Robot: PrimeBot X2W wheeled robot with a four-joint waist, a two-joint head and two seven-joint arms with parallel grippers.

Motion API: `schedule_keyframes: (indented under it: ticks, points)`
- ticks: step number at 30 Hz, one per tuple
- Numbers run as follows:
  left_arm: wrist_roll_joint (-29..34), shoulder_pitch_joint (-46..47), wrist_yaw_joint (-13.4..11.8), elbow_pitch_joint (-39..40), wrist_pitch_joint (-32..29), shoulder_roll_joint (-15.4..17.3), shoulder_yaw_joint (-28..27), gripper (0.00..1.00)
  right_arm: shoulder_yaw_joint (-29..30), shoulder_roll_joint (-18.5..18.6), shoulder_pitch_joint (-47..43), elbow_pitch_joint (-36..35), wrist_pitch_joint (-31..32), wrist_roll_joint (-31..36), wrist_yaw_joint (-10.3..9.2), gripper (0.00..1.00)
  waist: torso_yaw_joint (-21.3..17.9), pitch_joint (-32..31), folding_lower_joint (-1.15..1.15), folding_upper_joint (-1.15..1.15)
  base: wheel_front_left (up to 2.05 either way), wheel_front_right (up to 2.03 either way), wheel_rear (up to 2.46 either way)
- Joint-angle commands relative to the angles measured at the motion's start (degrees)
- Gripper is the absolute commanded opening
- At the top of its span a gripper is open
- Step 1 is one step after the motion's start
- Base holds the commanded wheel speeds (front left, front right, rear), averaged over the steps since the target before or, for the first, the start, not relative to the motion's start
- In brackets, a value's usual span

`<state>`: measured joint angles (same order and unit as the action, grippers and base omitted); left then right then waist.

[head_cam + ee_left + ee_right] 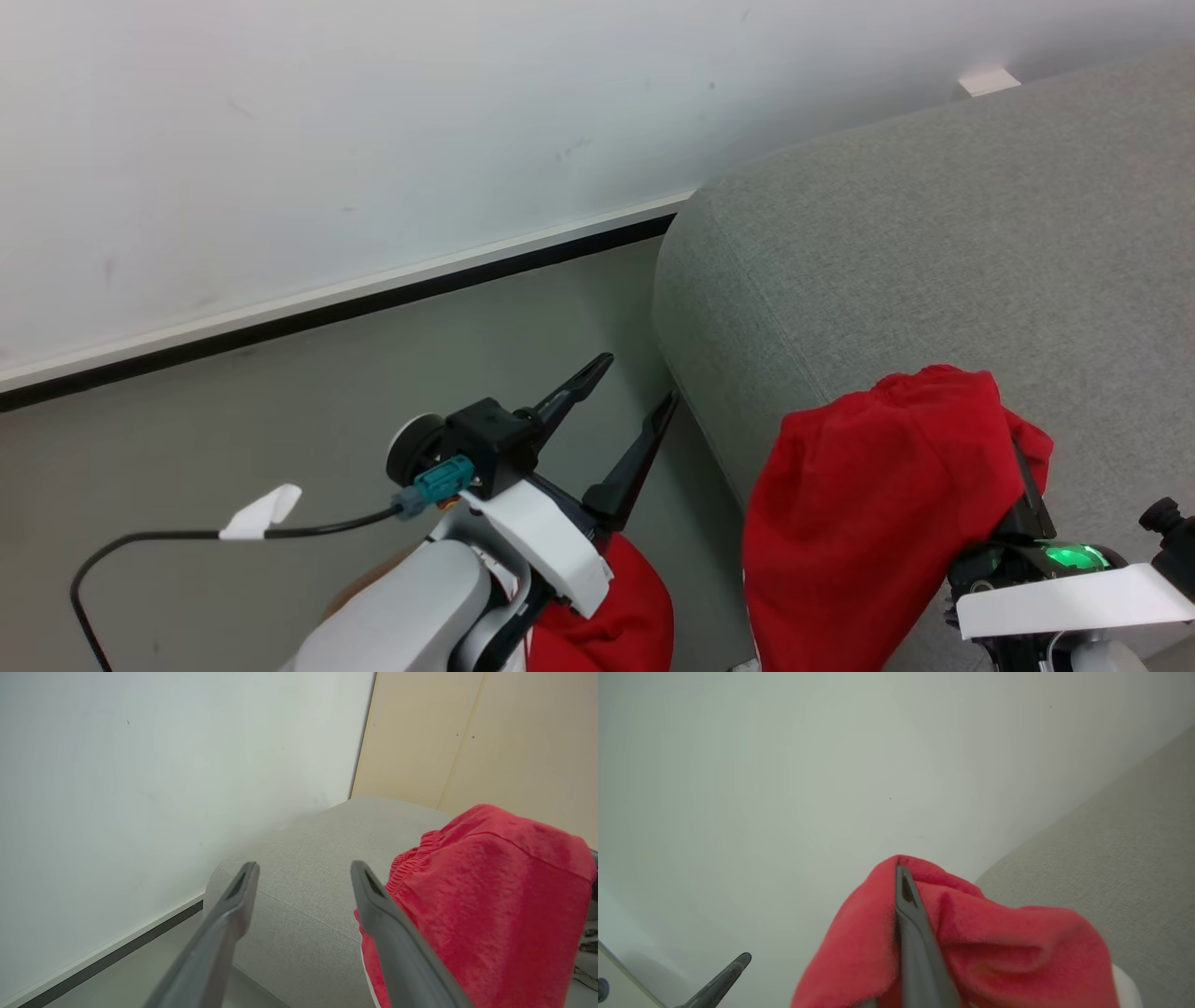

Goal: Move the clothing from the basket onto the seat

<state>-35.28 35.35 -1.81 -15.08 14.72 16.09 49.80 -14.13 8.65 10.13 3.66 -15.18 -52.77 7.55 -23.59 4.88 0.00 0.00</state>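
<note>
Red clothing [868, 504] is hanging from my right gripper [902, 877], whose shut fingers are mostly hiding under it, against the front edge of the grey seat [934, 233]. My left gripper [638, 381] is hovering wide open beside the seat. More red fabric [625, 607] is peeking under my left forearm [411, 607], cut off below.

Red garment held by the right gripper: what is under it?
The red garment drapes over the shut right gripper, above the edge of the grey seat. The cloth hides the seat surface beneath it, and whether they touch.
</note>
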Motion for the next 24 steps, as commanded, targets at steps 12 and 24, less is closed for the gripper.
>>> schedule_keyframes:
  ticks: [12, 24]
  points:
    - [0.72, -0.57, 0.32, -1.58, 0.26, -0.39, 0.3, 1.0, -0.77, 2.24, 1.04, 0.2, 0.05, -0.81, -0.11, 0.0, -1.63, -1.0, 0.0, 0.0, 0.0, 0.0, 0.0]
    - [1.72, 2.79, 0.04, 1.54, -2.02, 2.19, 0.38, 1.0, 1.22, 9.42, 17.45, 5.19, 0.14, -4.11, -0.11, 0.0, 0.11, 6.02, 0.0, 0.0, 0.0, 0.0, 0.0]
